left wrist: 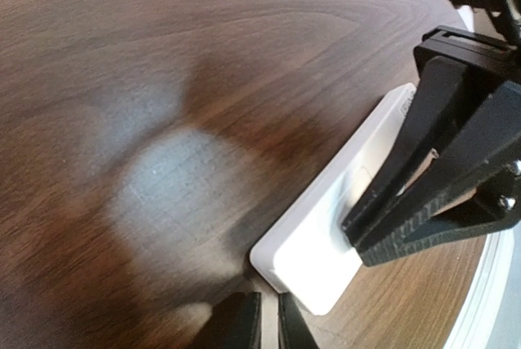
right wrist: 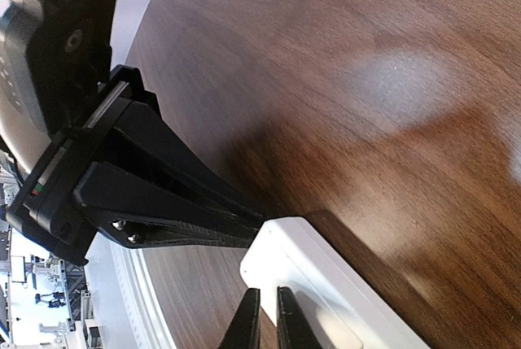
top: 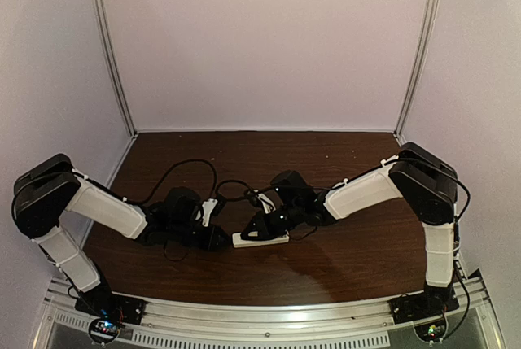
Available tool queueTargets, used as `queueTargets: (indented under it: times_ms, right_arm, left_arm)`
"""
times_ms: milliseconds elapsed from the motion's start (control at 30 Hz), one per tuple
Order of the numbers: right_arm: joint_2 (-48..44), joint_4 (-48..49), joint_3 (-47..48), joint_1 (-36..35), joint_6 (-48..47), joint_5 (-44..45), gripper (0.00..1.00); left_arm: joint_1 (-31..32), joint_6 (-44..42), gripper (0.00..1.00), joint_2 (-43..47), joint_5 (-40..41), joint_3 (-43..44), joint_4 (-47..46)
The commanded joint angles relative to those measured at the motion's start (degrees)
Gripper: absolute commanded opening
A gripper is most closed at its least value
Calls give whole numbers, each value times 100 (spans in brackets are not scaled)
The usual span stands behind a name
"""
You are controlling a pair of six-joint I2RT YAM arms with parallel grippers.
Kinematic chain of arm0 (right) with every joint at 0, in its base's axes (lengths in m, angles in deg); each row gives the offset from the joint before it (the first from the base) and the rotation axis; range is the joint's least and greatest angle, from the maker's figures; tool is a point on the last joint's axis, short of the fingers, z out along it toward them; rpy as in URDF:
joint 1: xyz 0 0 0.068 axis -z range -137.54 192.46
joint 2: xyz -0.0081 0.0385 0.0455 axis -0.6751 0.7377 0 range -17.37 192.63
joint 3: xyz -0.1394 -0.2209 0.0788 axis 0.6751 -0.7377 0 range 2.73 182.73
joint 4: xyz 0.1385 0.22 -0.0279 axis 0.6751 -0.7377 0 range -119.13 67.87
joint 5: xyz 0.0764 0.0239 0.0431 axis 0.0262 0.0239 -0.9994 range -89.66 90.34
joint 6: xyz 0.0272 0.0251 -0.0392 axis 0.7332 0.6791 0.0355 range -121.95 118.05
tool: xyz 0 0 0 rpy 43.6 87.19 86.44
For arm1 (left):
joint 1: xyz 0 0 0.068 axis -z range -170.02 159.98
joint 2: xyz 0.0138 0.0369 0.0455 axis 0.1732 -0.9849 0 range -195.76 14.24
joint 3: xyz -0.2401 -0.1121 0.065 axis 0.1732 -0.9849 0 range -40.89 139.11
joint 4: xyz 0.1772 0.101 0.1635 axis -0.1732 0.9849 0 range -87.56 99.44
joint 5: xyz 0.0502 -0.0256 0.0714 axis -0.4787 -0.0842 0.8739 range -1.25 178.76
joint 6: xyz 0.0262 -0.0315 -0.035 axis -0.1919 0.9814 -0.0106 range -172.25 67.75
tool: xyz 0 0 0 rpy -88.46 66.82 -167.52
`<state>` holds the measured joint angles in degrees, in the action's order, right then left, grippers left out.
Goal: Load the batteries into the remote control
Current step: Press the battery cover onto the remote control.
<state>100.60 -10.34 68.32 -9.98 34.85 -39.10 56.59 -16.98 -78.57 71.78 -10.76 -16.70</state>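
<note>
The remote control [top: 262, 240] is a slim white handset lying flat on the dark wood table between my two arms. My left gripper [top: 221, 239] is low at the remote's left end. In the left wrist view its fingertips [left wrist: 269, 325] are nearly shut, empty, and just off the remote's corner [left wrist: 317, 251]. My right gripper [top: 259, 228] comes down onto the remote's top face. In the right wrist view its jaws [right wrist: 264, 316] are nearly shut with nothing between them, over the white casing [right wrist: 326, 284]. The batteries are out of view.
Black cables [top: 189, 168] loop over the table behind the grippers. An aluminium rail [top: 269, 316] runs along the near edge. White walls with metal corner posts [top: 114, 64] enclose the table on three sides.
</note>
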Motion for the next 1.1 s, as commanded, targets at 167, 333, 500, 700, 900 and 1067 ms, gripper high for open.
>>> queueTargets:
  times_ms: [167, 333, 500, 700, 900, 1067]
  right_arm:
    - [71, -365, -277, 89, -112, 198, 8]
    - [62, -346, -349, 111, -124, 181, 8]
    - [17, -332, -414, 138, -145, 182, 8]
    - [-69, -256, -409, 155, -116, 113, 8]
    - [-82, -285, -388, 162, -120, 103, 8]
    - [-86, -257, -432, 173, -112, 103, 8]
  left_arm:
    - [188, -12, 8, -383, -92, 389, -299]
    - [191, -52, 8, -333, -31, 423, -167]
    - [190, 3, 9, -95, 158, 263, -108]
    - [173, -34, 10, 457, 478, 116, 33]
    - [171, -8, 9, 385, 184, 72, -278]
    - [173, 27, 9, 202, 120, 103, -377]
